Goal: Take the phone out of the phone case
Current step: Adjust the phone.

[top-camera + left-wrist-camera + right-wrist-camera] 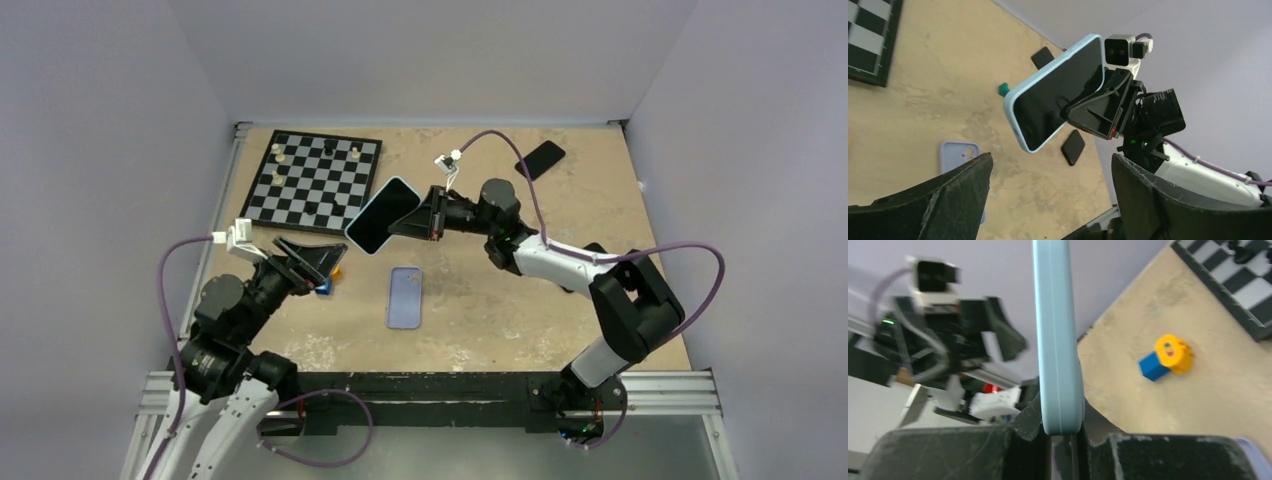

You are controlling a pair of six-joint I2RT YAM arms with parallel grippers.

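The phone (380,218), dark screen showing, sits in a light-blue phone case (1013,100) and hangs tilted above the table's middle. My right gripper (425,216) is shut on its right end; in the right wrist view the case's edge (1058,335) stands upright, pinched between both fingers around (1062,420). My left gripper (310,260) is open, to the lower left of the phone and apart from it. In the left wrist view its fingers (1050,175) are spread wide with nothing between them, and the phone is beyond them.
A lavender case (405,297) lies flat on the table below the held phone. A chessboard (315,180) with pieces is at the back left. Blue and yellow blocks (328,280) lie by the left gripper. A black phone (540,159) lies at the back right.
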